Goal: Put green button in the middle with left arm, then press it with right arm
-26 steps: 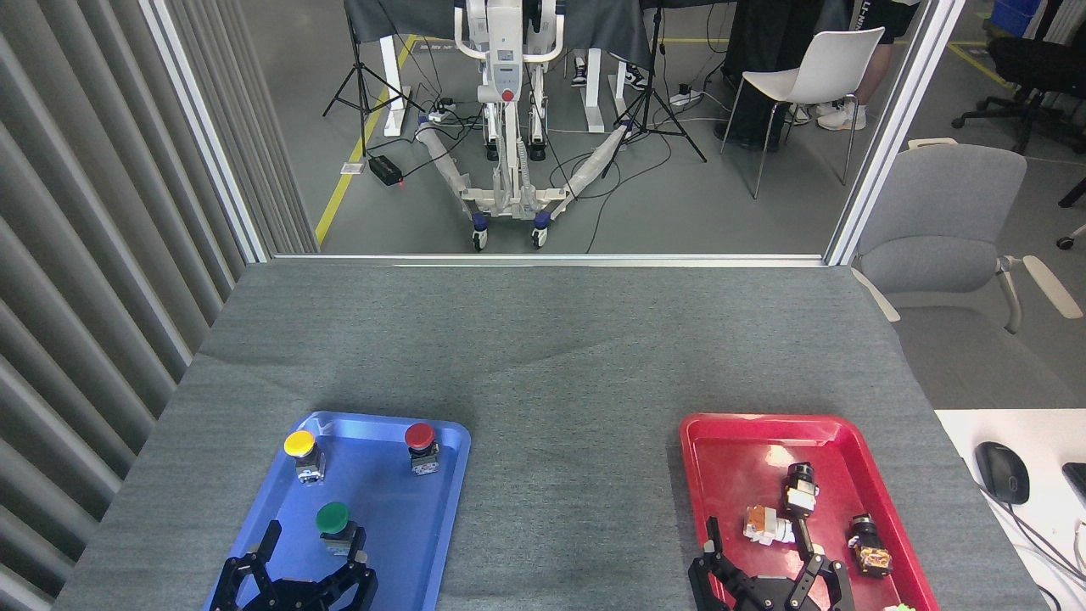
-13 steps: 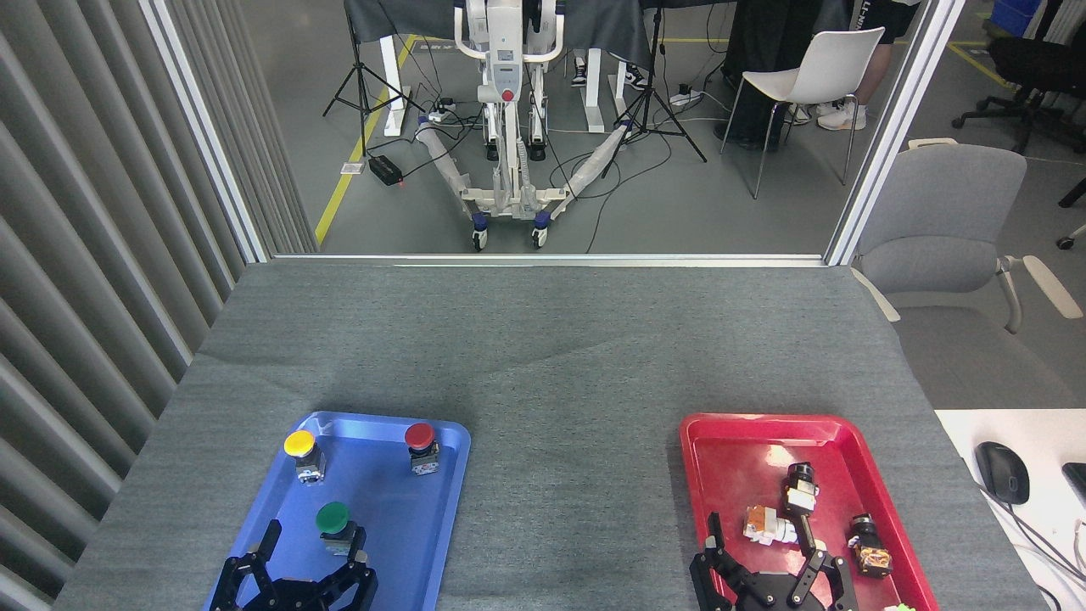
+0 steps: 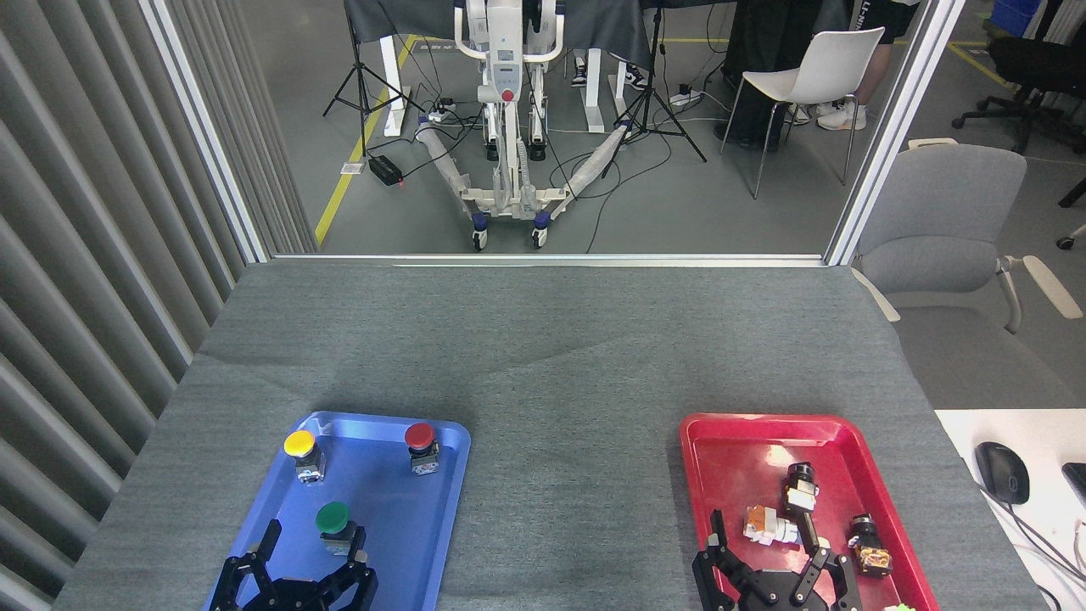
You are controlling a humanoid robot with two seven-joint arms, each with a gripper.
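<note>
Two grippers sat at the bottom edge of my head view, and only the right gripper (image 3: pixel 764 556) had moved in the last second: it had crept a little upward over the red tray (image 3: pixel 704 462), prongs spread and holding nothing. My left gripper (image 3: pixel 310 552) had stayed put, its thin black prongs splayed apart with the tips on either side of the green button (image 3: pixel 333 526); one prong stood close by the button's base, though I could not tell whether it touched. I judged the pick had not begun, since the button still stood upright in the blue tray (image 3: pixel 441 484), nearer me than the yellow button (image 3: pixel 302 454) and the red button (image 3: pixel 421 446). Its cap was a smooth, domed dark-green disc on a boxy grey-metal base. The trays looked like glossy moulded plastic with rounded corners; the middle (image 3: pixel 568 475) was bare, matte grey felt, slightly creased.
</note>
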